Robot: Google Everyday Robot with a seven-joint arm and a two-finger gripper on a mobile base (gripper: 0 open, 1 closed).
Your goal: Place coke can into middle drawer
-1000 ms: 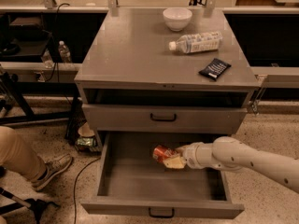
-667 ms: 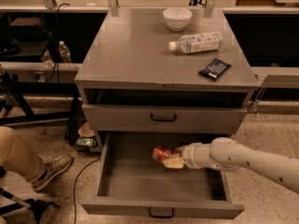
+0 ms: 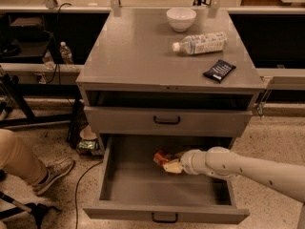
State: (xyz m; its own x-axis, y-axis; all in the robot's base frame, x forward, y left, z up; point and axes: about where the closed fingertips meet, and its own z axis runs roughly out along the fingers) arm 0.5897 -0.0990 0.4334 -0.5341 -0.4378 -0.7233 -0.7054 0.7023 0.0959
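Note:
The coke can [image 3: 161, 156], red-orange and dented, is inside the open middle drawer [image 3: 119, 185], near the back at the centre. My gripper [image 3: 170, 166] reaches in from the right on a white arm [image 3: 238, 167]. It is opening and letting go of the can low over the drawer floor. The fingers hide part of the can.
On the cabinet top [image 3: 133, 56] are a white bowl [image 3: 181, 18], a lying clear water bottle [image 3: 200, 43] and a dark packet [image 3: 219, 70]. The drawer above [image 3: 167, 120] is shut. A person's leg and shoe [image 3: 52, 171] are at the left, with cables on the floor.
My gripper and the can have shifted slightly to the left inside the drawer. Nothing else has moved.

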